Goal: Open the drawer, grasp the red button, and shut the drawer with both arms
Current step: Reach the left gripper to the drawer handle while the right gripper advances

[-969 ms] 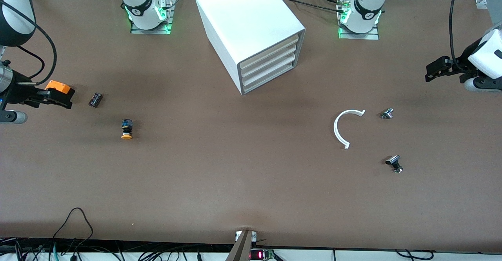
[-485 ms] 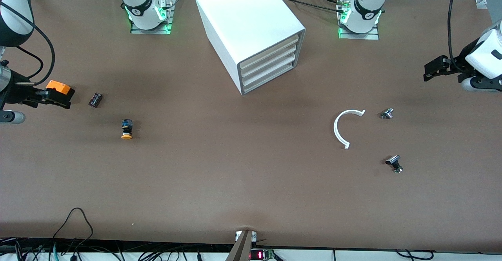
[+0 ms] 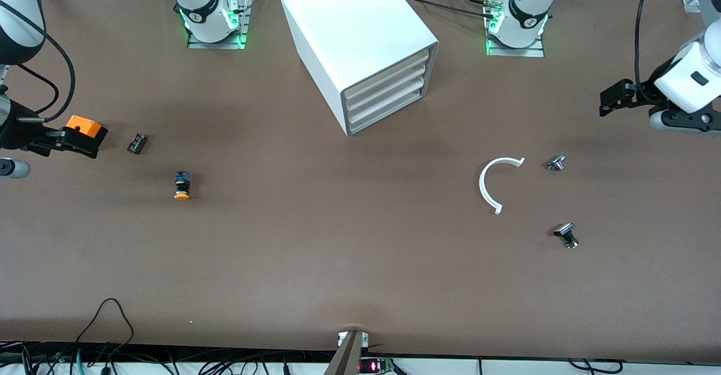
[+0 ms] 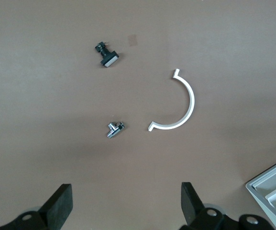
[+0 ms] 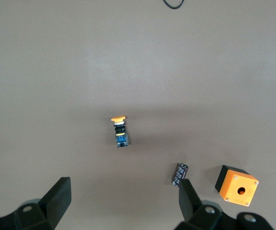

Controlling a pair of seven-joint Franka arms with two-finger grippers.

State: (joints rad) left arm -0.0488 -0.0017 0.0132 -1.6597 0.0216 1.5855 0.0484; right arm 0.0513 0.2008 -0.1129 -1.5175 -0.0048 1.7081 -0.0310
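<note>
The white box cabinet stands at the middle of the table between the arms' bases. Its four cream-fronted drawers are all shut; a corner of it shows in the left wrist view. The red-capped button is out of view. My left gripper hangs open and empty over the left arm's end of the table; its jaws stand wide apart in the left wrist view. My right gripper is open and empty over the right arm's end, next to the orange box, and shows in the right wrist view.
A yellow-capped button and a small dark cylinder lie near the orange box. A white arc piece, a small silver part and a black part lie toward the left arm's end.
My left gripper has moved a little toward the cabinet. My right gripper has stayed in place. Nothing on the table has moved.
</note>
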